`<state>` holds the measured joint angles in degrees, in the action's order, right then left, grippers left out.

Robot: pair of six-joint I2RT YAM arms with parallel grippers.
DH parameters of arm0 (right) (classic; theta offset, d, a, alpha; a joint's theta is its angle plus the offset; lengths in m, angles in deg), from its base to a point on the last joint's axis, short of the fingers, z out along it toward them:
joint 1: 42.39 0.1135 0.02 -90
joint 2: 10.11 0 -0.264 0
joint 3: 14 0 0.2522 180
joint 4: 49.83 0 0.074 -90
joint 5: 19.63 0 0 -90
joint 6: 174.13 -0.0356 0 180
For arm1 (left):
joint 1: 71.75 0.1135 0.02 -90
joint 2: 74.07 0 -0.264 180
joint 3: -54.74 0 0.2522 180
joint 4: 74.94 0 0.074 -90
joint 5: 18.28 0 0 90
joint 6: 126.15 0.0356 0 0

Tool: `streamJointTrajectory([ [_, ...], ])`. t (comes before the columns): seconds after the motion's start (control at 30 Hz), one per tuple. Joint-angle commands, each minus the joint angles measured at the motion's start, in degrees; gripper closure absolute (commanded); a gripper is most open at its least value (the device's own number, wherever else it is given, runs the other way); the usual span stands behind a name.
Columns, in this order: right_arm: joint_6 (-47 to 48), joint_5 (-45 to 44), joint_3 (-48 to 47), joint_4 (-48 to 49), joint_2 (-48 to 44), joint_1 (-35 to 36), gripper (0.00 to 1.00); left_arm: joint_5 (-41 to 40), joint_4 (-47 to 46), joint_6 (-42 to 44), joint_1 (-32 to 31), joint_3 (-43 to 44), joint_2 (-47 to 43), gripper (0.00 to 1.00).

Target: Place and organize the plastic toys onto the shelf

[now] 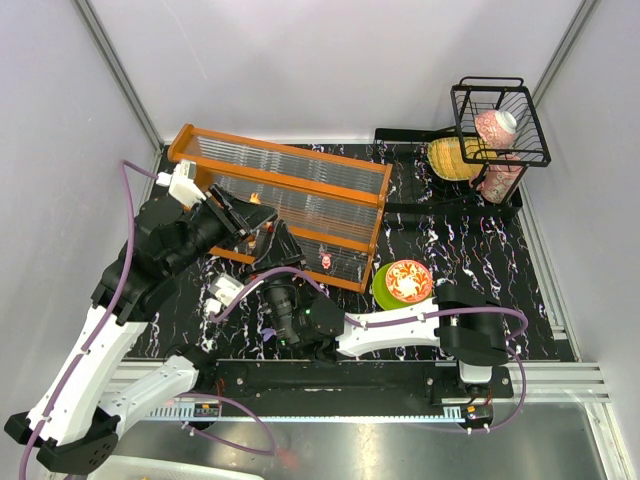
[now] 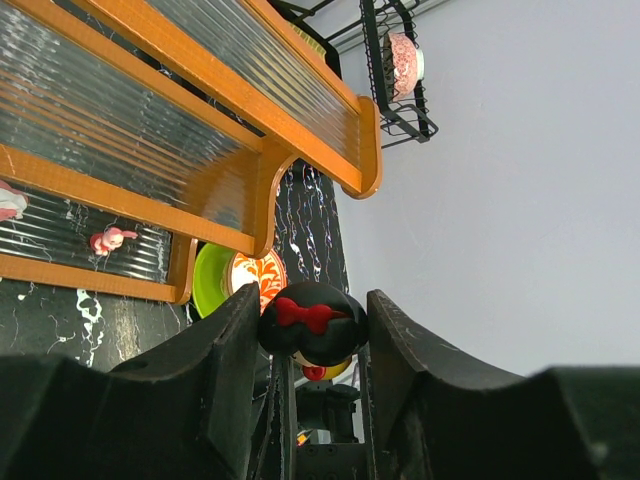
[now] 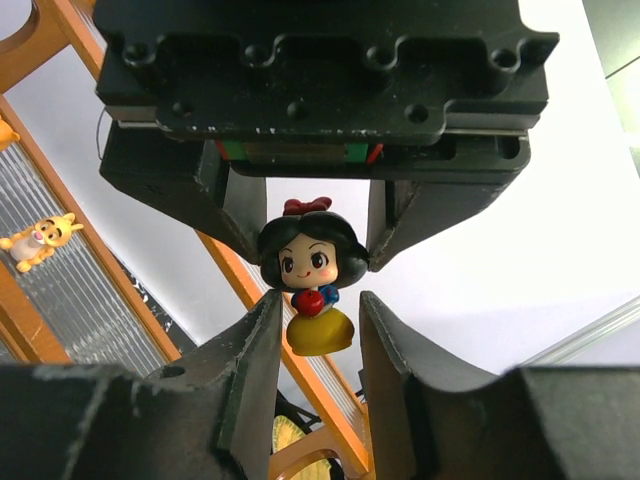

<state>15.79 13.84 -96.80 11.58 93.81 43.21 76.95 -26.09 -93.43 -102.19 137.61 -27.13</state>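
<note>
A small black-haired figurine [image 3: 310, 270] with a red bow and yellow skirt hangs in front of the shelf [image 1: 290, 190]. My left gripper [image 2: 312, 312] is shut on its head; the right wrist view shows those fingers [image 3: 240, 215] clamping the hair from both sides. My right gripper [image 3: 315, 298] faces it from below, its fingertips flanking the skirt with a thin gap on each side. The two grippers meet near the shelf's front left [image 1: 268, 232]. Other plastic toys stand on the shelf: a pink one [image 1: 326, 260] on the lower tier and an orange one [image 3: 40, 240].
A green plate [image 1: 380, 290] holding a red-patterned bowl [image 1: 408, 280] sits just right of the shelf. At the back right stand a black wire basket [image 1: 500, 120] with a pink cup and a yellow object [image 1: 450, 158]. Grey walls enclose the table.
</note>
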Motion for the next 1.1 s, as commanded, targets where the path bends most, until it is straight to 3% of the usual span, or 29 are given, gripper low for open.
streamJointTrajectory([
  [0.0, -1.7, -2.1, -2.6, 12.9, -0.5, 0.4, 0.54, -1.2, -2.1, -0.1, -0.2, 1.1, -1.0, 1.0],
  [0.07, -1.5, -2.2, -2.7, 13.0, -0.3, 0.4, 0.35, -1.3, -2.1, 0.0, -0.2, 1.0, -0.9, 1.0],
  [0.13, -1.7, -2.1, -2.5, 12.9, -0.3, 0.5, 0.27, -1.4, -2.2, -0.1, -0.2, 1.0, -0.8, 1.0],
  [0.5, -4.0, -3.5, -2.8, 13.0, -1.2, 1.2, 0.17, -3.4, -2.2, 1.7, -0.2, 2.0, -0.1, 1.0],
  [0.63, -12.3, -6.3, -2.4, 10.4, -5.9, 2.5, 0.08, -5.1, -1.8, 6.1, -0.2, 4.3, 1.6, 1.0],
  [0.67, -15.2, -7.3, -2.0, 7.8, -7.6, 2.8, 0.08, -5.1, -1.7, 8.2, -0.2, 4.5, 1.8, 1.0],
  [0.77, -35.1, -7.5, 0.5, -12.9, -17.6, 3.8, 0.08, -7.5, -1.4, 11.4, -0.2, 5.2, 2.5, 1.0],
  [0.8, -42.0, -6.4, 0.7, -29.2, -20.7, 3.9, 0.08, -8.0, -1.3, 12.1, -0.2, 5.2, 2.5, 1.0],
  [0.83, -57.2, -4.7, 0.3, -38.3, -27.0, 3.9, 0.08, -8.7, -1.0, 12.8, -0.2, 5.5, 2.9, 1.0],
  [0.9, -68.8, 1.7, -0.5, -54.7, -32.7, 3.3, 0.09, -9.4, -0.6, 15.1, -0.2, 5.6, 3.1, 1.0],
  [1.07, -78.0, -0.4, -3.5, -67.7, -41.9, 3.3, 0.08, -9.7, -1.2, 20.5, -0.2, 5.0, 3.5, 1.0],
])
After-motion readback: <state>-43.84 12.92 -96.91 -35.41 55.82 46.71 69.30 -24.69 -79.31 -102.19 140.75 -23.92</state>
